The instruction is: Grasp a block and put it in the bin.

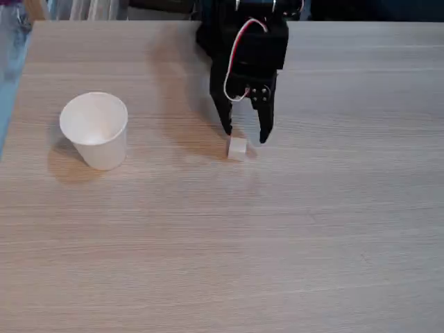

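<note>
Block (237,148) mid-table, open gripper (245,133) above, cup (96,130) left

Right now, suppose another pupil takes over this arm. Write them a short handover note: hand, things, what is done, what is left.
Hand: open, empty, its two fingers pointing down just behind the block, one tip on each side of it; whether they touch it cannot be told.
Block: on the table, near the middle of the fixed view.
Cup: upright, to the left of the block and well apart from it; nothing can be seen inside.
Done: the hand has been brought to the block.
Left: lower around the block, close, lift, carry left over the cup, drop.
</note>
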Controlling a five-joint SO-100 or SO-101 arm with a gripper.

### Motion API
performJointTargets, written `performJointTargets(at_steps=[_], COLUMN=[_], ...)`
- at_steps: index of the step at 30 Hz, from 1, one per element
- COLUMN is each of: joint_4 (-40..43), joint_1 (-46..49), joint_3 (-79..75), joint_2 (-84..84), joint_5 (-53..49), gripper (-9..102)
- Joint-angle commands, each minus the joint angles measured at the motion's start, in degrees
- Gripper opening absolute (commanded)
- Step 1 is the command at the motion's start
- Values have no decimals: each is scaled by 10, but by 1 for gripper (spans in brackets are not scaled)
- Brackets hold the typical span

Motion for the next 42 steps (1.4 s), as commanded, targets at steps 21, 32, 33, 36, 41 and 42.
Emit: performJointTargets(at_steps=[21,32,33,36,41,42], joint_4=[-34,-32,-31,-31,-30,-30], joint_1=[17,29,29,29,29,29], joint_3=[-42,-45,-44,-40,-40,-40], joint_2=[-60,-79,-80,-83,-87,-87], joint_5=[-3,4,5,8,11,11], gripper=[29,27,27,26,26,26])
